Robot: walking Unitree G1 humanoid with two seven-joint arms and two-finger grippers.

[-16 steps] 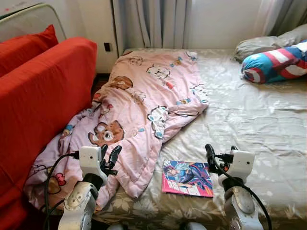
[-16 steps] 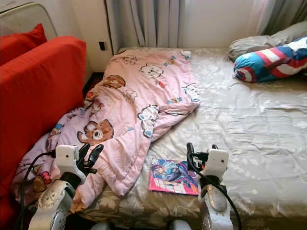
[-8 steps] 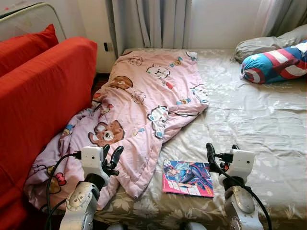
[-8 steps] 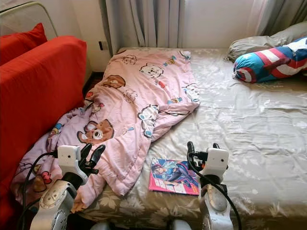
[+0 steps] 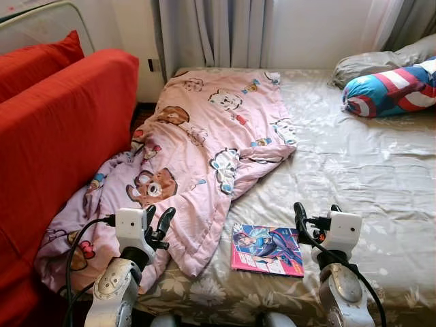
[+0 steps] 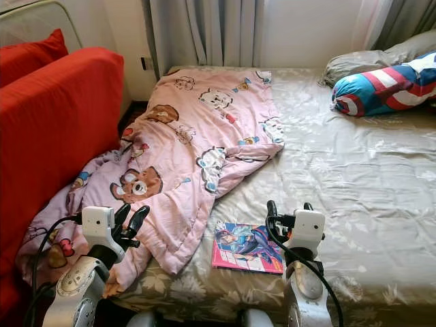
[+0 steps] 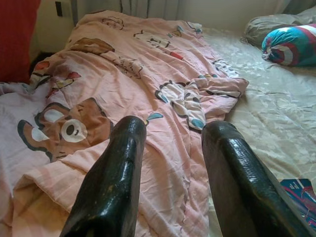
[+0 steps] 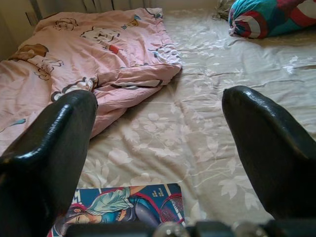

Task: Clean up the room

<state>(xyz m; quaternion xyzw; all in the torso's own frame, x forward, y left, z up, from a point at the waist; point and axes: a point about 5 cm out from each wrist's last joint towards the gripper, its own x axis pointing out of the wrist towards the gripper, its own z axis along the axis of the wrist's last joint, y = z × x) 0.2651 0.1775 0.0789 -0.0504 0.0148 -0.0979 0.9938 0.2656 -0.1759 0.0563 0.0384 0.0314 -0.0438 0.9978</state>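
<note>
Plainly, the tidying had hardly begun. Nearest the robot, the left end effector (image 5: 155, 223) hovered with fingers spread and empty above the lower edge of the pink quilt (image 5: 204, 146), and the right end effector (image 5: 308, 221) hung likewise released, just beside the comic book (image 5: 267, 249). The book lay flat near the foot edge of the bed (image 5: 361, 177), its long axis running across the bed and its cover up. The quilt sprawled crumpled, its long axis running from the near left, where it sagged off the bed against the red sofa (image 5: 54, 129), toward the far curtains (image 5: 214, 30). Farthest off sat a grey pillow, behind a striped cushion (image 5: 388, 87).
</note>
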